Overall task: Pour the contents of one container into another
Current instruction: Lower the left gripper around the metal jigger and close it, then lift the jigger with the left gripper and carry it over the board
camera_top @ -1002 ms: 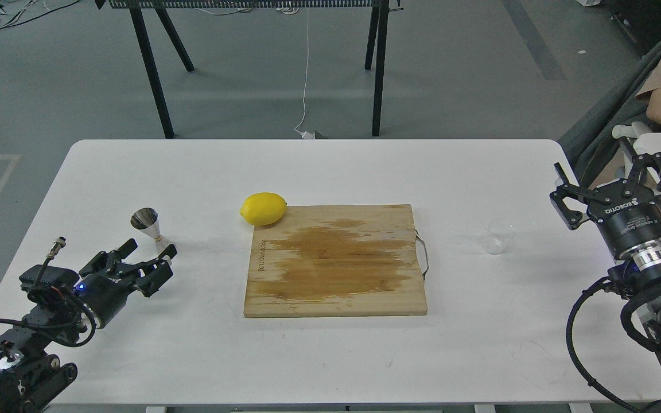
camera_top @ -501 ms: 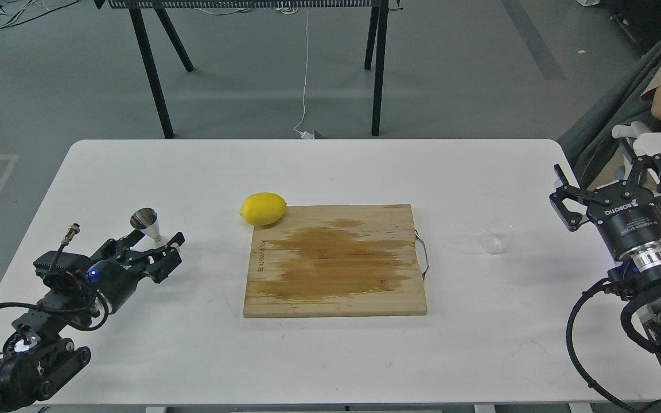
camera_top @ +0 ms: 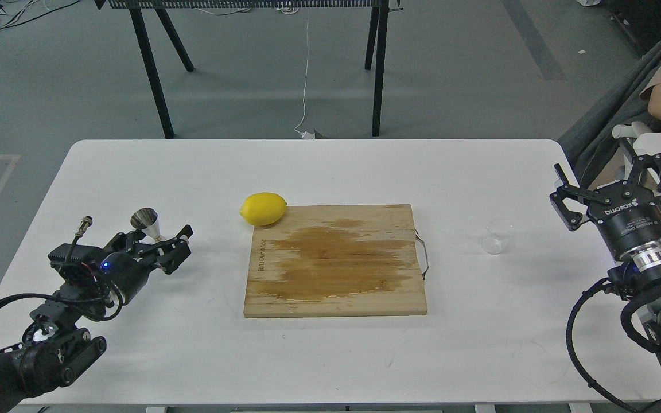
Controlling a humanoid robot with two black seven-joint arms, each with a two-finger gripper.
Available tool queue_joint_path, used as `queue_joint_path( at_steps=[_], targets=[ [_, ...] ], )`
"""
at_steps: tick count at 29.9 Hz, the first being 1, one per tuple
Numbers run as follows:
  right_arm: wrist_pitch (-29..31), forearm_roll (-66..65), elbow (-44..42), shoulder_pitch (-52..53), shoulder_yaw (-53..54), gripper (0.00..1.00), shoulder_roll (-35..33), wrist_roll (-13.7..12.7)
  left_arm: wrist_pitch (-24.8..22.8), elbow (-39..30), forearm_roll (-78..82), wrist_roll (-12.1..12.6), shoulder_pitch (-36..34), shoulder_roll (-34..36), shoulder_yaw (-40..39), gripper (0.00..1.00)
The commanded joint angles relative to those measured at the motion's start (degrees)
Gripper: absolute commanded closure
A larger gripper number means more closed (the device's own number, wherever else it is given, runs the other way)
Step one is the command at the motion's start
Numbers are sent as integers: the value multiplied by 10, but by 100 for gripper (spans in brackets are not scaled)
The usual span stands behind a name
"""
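Sitting between the spread fingers of the left gripper (camera_top: 161, 245): steel jigger (camera_top: 147, 223), lower cone hidden. Clear cup (camera_top: 496, 236) faint, well left of wide-open right gripper (camera_top: 614, 180).

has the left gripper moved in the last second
Yes. The left gripper has moved up and right in the head view, closing on the standing jigger, which has stayed put.

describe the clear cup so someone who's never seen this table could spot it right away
Start at the wooden cutting board in the middle of the white table and look past its right edge with the wire handle. There, alone on bare tabletop, stands the small clear plastic cup. It is see-through and nearly vanishes against the white, unlike the shiny steel hourglass-shaped jigger far left.
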Motion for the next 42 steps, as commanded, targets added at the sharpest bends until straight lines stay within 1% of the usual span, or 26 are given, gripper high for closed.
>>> queue_joint_path(
  at_steps=[1, 7, 11, 16, 20, 25, 31, 38, 42],
  targets=[
    [0, 0, 0, 0, 0, 1, 0, 0, 0, 19, 0, 0, -11, -13, 1, 3],
    [0, 0, 1, 0, 0, 1, 0, 0, 0, 62, 0, 0, -26, -35, 8, 8],
    [0, 0, 1, 0, 0, 1, -4, 0, 0, 82, -2, 0, -33, -38, 24, 14],
    [0, 0, 0, 0, -1, 1, -4, 0, 0, 84, -2, 0, -34, -37, 26, 21],
    [0, 0, 1, -3, 0, 1, -4, 0, 0, 85, -2, 0, -35, -37, 26, 29],
    [0, 0, 0, -3, 0, 1, -4, 0, 0, 93, -1, 0, -39, -37, 32, 45],
    [0, 0, 0, -3, 0, 1, -4, 0, 0, 100, -1, 0, -42, -37, 42, 58],
    [0, 0, 0, -3, 0, 1, -4, 0, 0, 100, 0, 0, -42, -36, 47, 66],
    [0, 0, 0, -3, 0, 1, -4, 0, 0, 100, 0, 0, -42, -36, 49, 75]
  ],
)
